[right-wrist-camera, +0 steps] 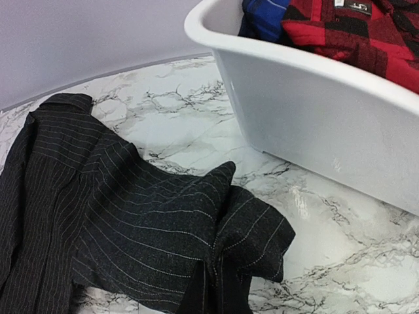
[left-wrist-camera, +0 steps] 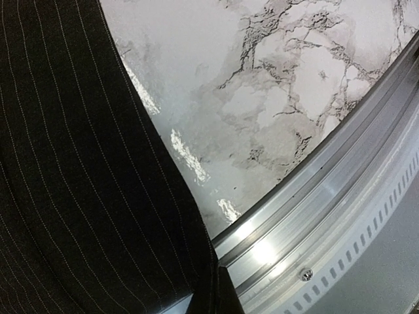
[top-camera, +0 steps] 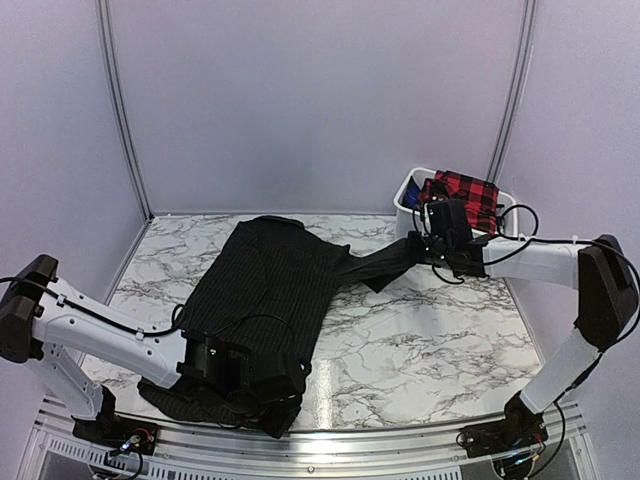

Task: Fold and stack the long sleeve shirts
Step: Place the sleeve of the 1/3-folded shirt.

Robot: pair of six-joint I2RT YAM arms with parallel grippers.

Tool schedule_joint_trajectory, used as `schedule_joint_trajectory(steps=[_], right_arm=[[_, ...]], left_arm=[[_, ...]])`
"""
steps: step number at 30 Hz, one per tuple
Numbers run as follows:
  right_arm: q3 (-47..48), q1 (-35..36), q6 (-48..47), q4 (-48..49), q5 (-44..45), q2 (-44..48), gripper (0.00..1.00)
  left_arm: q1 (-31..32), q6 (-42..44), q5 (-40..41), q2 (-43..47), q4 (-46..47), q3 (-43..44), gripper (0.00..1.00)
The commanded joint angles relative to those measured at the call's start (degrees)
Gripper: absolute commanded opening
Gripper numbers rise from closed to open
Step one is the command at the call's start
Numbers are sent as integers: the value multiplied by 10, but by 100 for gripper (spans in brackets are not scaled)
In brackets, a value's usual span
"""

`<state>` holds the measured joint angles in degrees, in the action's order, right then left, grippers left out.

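The light is bright, soft and even, falling from above. We find only faint shadows, one under the hem of the shirt (top-camera: 262, 285) at the left gripper (top-camera: 270, 380). Just ahead of that gripper, white glare streaks the glossy table (left-wrist-camera: 275, 98) and the metal rail (left-wrist-camera: 308, 219). Ahead of the right gripper (top-camera: 422, 250), the white tub (right-wrist-camera: 314, 111) carries a small sheen. Pinstripes read sharp in both wrist views; from overhead, the shirt's folds sink into black.

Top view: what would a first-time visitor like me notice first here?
A black shirt with pale pinstripes sprawls across the marble table, left of centre. The right gripper pinches its sleeve out toward the far right, while the left gripper is shut on its near hem. At the far right corner, a white bin holds a bright red plaid shirt.
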<state>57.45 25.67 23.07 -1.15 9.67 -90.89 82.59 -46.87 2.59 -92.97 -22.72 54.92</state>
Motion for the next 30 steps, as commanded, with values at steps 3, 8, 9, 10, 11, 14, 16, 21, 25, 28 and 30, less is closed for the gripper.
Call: schedule_joint_trajectory(steps=[3,8,9,10,11,14,16,21,25,28,30], right_arm=[[36,89,38,-92,96,-15,0],[120,172,60,-90,71,-99,0],[140,188,64,-90,58,-122,0],[163,203,66,-92,47,-145,0],[184,216,66,-94,31,-168,1],[232,237,62,-87,-22,-212,10],[248,238,55,-82,-47,-219,19],[236,228,18,-88,-41,-172,52],[177,196,10,-75,-46,-111,65],[116,159,22,-54,-53,-66,64],[70,134,33,-36,-68,-43,63]], left_arm=[[-3,10,-2,21,9,-11,0],[-5,5,5,35,10,-20,0],[-6,3,6,37,10,-22,0],[-7,2,6,38,11,-24,0],[-8,1,7,39,11,-25,0],[-9,-1,7,39,14,-28,0],[-11,-1,6,38,15,-29,0],[-13,-3,5,39,18,-34,0],[-17,-1,1,39,21,-35,0],[-19,0,-2,37,23,-35,0],[-21,0,-4,36,24,-35,0]])
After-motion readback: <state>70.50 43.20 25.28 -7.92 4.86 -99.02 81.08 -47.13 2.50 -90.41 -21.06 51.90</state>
